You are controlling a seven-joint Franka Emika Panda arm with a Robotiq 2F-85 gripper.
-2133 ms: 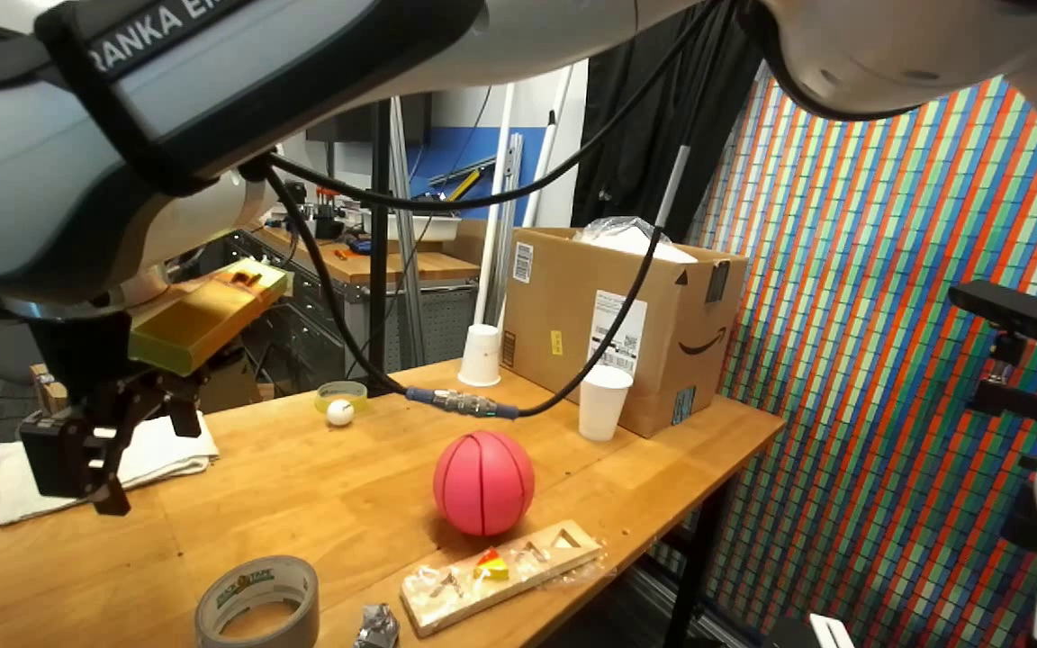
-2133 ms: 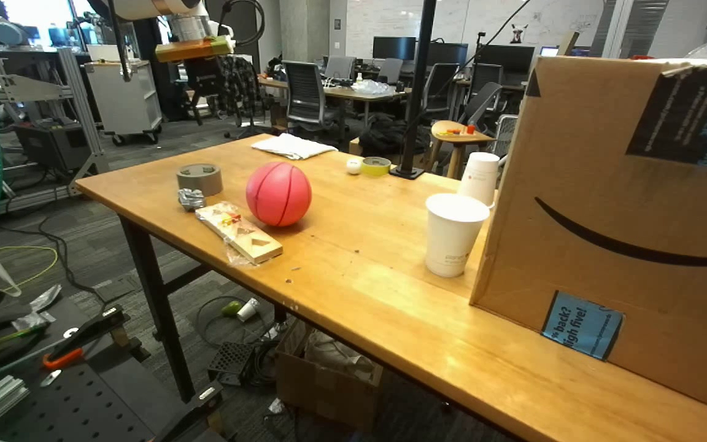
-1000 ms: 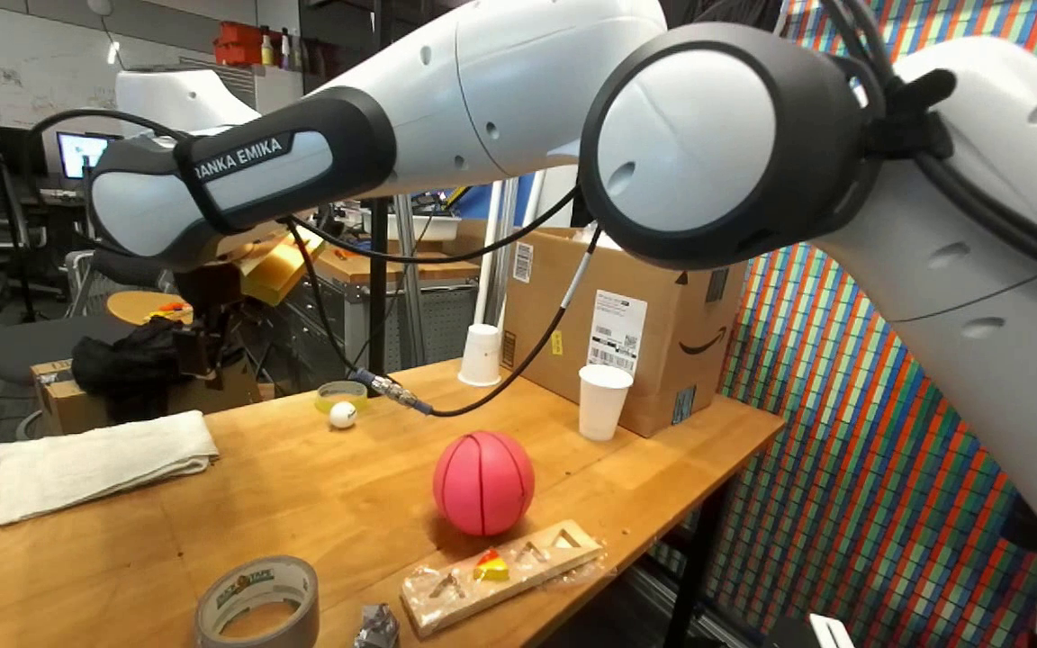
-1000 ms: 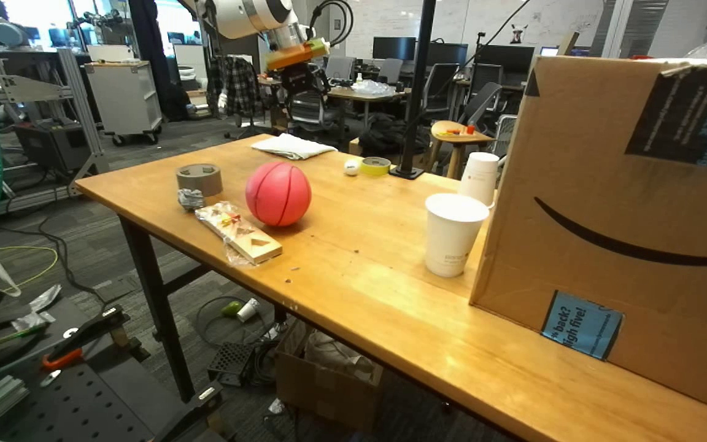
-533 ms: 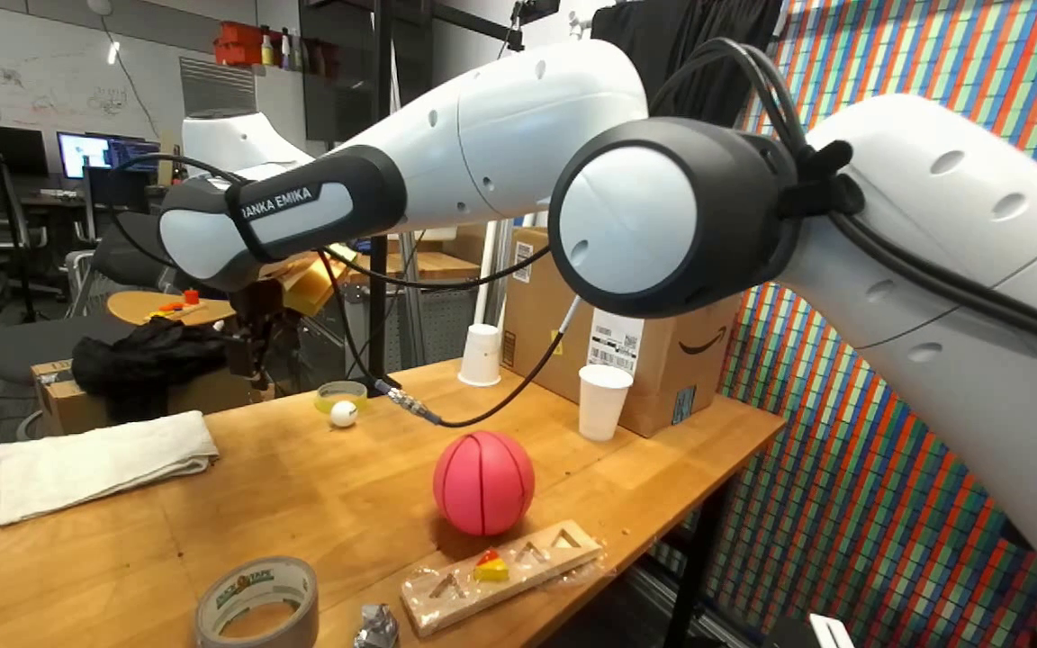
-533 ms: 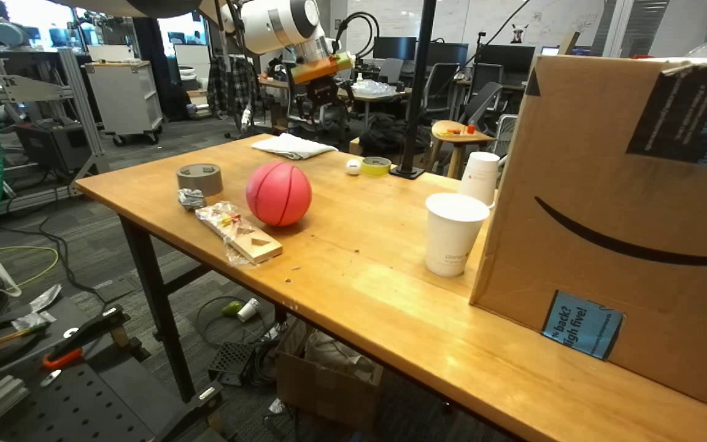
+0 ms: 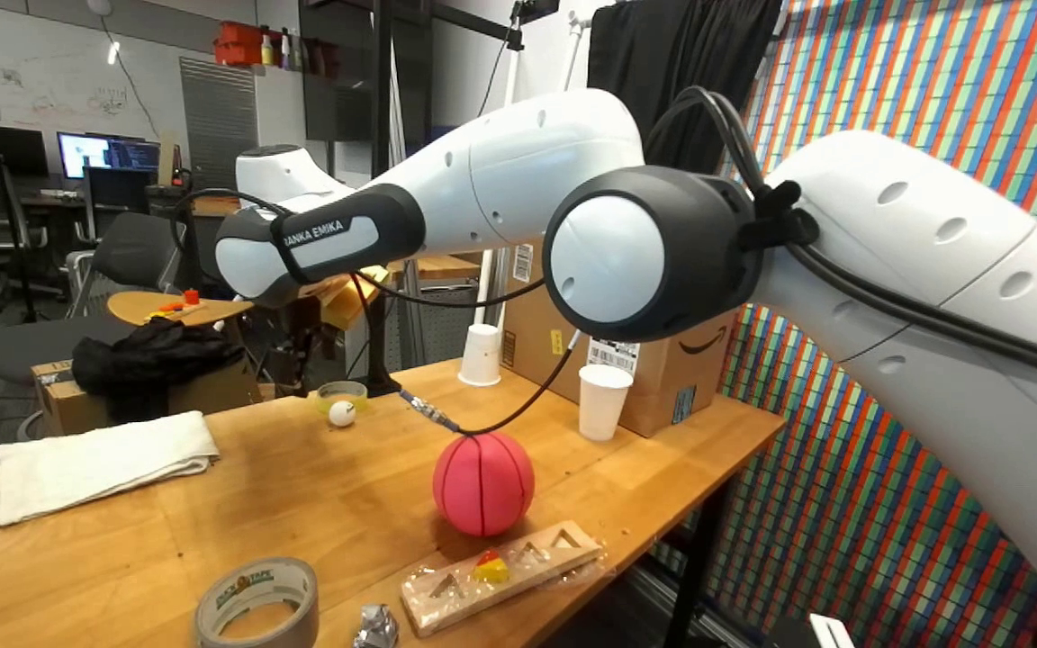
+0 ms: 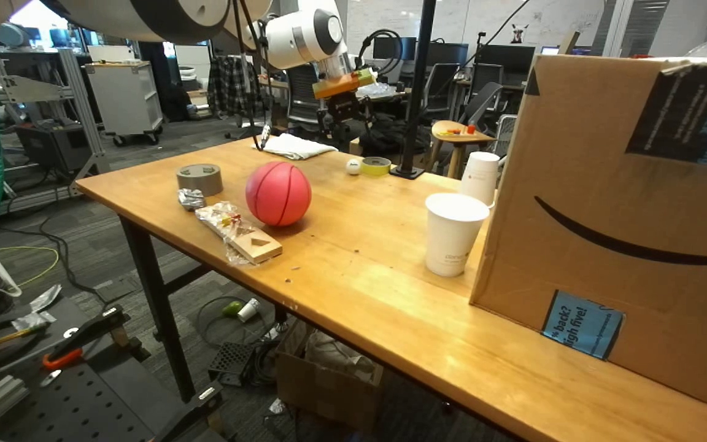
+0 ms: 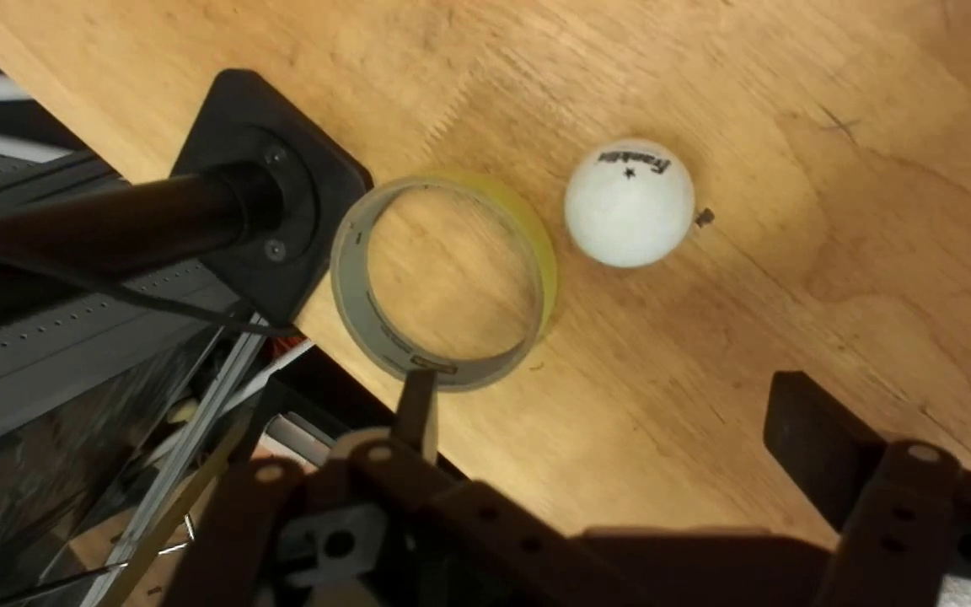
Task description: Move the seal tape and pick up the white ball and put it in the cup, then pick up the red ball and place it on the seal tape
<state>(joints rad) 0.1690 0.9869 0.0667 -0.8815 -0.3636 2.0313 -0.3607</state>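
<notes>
Fingers [image 9: 823, 447] of the gripper [image 9: 608, 400] are standing spread apart; the white Franklin ball [image 9: 629, 205] is lying just beside the yellow tape roll [image 9: 543, 253] on the table [image 9: 662, 371], while the grey duct-tape roll [image 8: 200, 182], pink mini basketball [image 8: 278, 194] and upright cup [image 8: 453, 239] are sitting apart from both.

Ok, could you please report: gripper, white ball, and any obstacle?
Gripper open, holding nothing. White Franklin ball loose on wooden tabletop. Black pole nearby, possible obstacle.
</notes>
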